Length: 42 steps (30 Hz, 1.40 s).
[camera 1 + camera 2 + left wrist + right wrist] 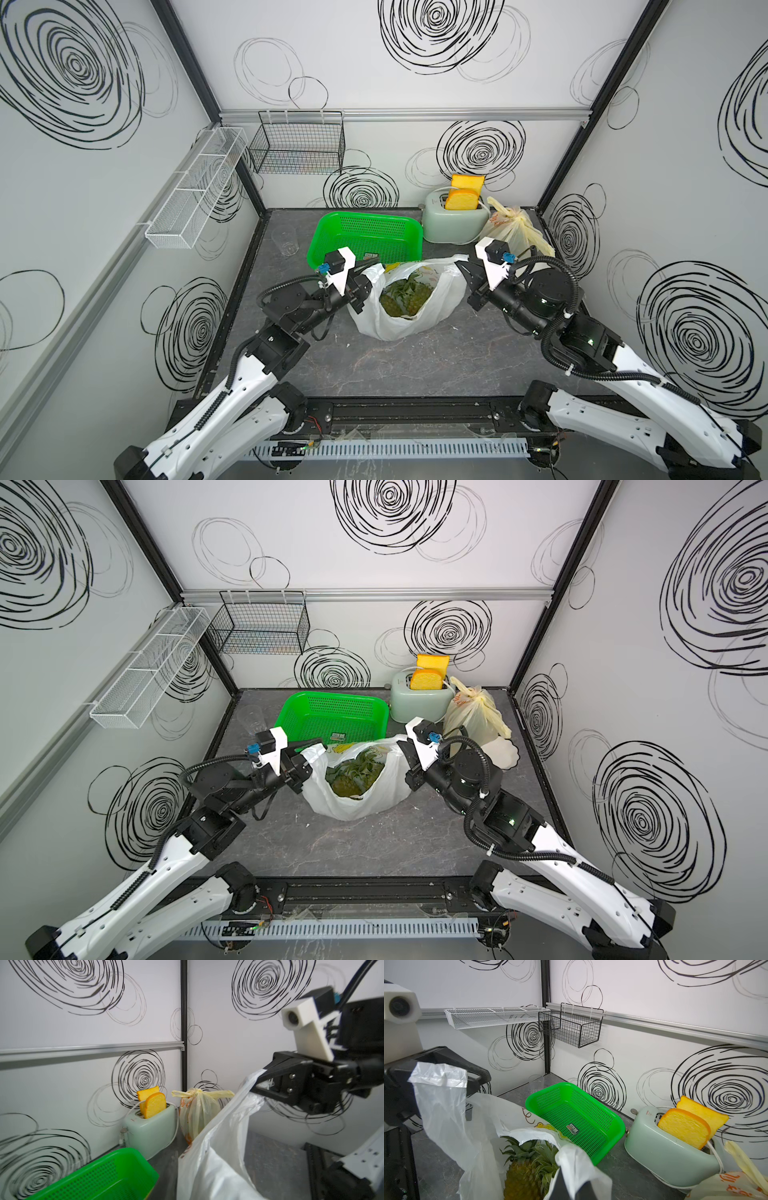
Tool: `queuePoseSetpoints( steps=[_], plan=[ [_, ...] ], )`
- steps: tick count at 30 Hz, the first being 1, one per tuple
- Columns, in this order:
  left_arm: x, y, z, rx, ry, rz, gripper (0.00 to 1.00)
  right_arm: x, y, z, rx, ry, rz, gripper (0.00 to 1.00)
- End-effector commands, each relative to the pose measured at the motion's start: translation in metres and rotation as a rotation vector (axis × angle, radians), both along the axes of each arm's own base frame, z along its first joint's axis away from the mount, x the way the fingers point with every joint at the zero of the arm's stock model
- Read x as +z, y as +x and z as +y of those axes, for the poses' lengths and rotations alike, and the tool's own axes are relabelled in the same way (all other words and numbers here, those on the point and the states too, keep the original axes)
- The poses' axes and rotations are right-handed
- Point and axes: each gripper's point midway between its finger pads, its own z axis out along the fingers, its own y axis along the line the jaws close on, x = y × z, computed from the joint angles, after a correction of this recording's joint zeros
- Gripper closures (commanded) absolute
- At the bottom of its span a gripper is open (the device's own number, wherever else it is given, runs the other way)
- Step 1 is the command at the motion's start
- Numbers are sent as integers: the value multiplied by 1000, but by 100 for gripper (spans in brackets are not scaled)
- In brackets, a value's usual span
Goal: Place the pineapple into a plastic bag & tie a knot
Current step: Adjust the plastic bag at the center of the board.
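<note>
You are looking at the pineapple [405, 297] sitting inside the white plastic bag [399, 328] mid-table, its leafy crown showing at the gaping mouth. Your right gripper [259, 1081] is pinching one handle tight; your left gripper [308, 764] is standing with jaws partly apart, the other handle draping over a finger [477, 1072]. The green basket [374, 216] just behind is holding only a sticker. The toaster [453, 226] is carrying two bread slices [463, 199], and the yellow bag [515, 228] beside it is sitting knotted. Open table [395, 374] is stretching from the bag to the front rail [395, 415]. Plastic folds are hiding most of the fruit's body, and the clear cup [286, 241] is barely showing.
</note>
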Motion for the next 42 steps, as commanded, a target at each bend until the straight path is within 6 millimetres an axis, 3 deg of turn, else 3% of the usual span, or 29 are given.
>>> queuePoseSetpoints(
  steps=[1,3,9,13,17,20,28,33,38,42],
  plan=[
    [13,-4,10,20,-55,-48,50,18,2,5,13,40,-19,100],
    [13,-3,16,37,-46,-47,33,20,4,11,24,43,-12,100],
    [-1,-11,34,39,81,-55,0,27,10,18,24,42,9,100],
    [-12,-8,53,156,184,-64,2,29,13,18,11,25,16,100],
    [-6,-4,78,310,209,-82,1,24,17,12,-25,6,29,100],
    [0,-12,81,312,206,-100,1,14,20,2,-65,-10,51,100],
    [-9,-18,100,396,233,-40,1,-20,20,-23,-144,-18,131,100],
    [-17,-32,98,353,298,-47,1,-23,18,-23,-134,-22,143,100],
    [-26,-53,79,195,414,-76,2,-24,16,-25,-133,-33,143,100],
    [-28,-52,72,144,477,-78,3,-24,14,-25,-124,-39,146,100]
  ],
)
